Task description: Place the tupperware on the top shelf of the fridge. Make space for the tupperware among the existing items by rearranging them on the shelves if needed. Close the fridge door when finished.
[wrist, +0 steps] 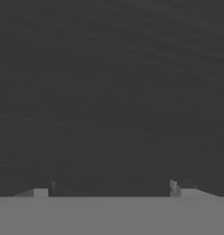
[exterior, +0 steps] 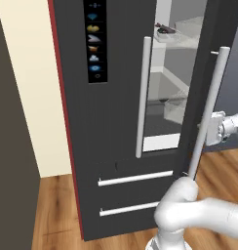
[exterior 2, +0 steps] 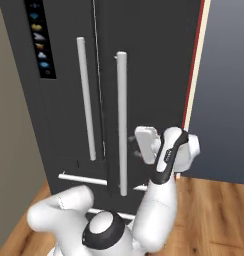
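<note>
The fridge [exterior: 116, 122] is dark grey with two long silver handles. Its right door [exterior: 199, 97] stands ajar, and the gap shows the lit inside. High up in that gap a shallow pale tub with dark and reddish contents, the tupperware [exterior: 165, 31], rests on the top shelf [exterior: 184, 43]. My gripper [exterior: 203, 133] is beside the right door's handle [exterior: 208, 112], facing the door. From the right, the gripper [exterior 2: 135, 148] sits against the door face next to the handle [exterior 2: 122, 125]. In the hand view the gripper [wrist: 111, 192] is open, fingertips [wrist: 40, 193] wide apart, close to the dark door.
A lower glass shelf [exterior: 174, 105] shows through the gap. Two drawers with silver bars [exterior: 135, 178] sit under the left door, which carries a strip of coloured icons [exterior: 94, 39]. A cream wall panel [exterior: 33, 97] flanks the fridge on the left, over a wooden floor [exterior: 57, 210].
</note>
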You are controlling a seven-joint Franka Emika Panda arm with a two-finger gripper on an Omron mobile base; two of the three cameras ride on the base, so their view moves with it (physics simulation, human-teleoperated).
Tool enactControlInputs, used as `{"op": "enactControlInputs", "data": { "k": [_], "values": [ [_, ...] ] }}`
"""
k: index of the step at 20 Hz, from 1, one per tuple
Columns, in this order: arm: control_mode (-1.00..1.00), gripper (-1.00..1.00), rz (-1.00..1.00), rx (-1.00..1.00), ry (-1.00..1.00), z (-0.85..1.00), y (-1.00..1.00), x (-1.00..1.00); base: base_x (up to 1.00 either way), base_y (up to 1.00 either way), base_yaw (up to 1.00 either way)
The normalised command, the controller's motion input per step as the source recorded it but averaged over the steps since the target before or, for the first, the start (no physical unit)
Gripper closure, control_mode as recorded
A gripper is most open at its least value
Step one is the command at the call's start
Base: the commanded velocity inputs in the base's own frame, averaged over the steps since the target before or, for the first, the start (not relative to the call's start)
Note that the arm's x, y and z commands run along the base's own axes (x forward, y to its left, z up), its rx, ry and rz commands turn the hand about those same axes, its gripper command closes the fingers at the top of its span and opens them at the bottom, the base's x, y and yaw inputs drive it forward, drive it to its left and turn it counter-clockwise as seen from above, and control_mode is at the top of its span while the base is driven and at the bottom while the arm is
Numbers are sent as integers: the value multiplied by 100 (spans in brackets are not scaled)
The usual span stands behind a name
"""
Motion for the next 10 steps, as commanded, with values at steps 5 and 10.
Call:
{"op": "enactControlInputs", "data": {
  "k": [5,10],
  "values": [
    [-100,-100,-41,-2,-11,35,44,61,0,0,0],
    [-100,-100,-31,-3,2,77,4,64,0,0,0]
  ]
}}
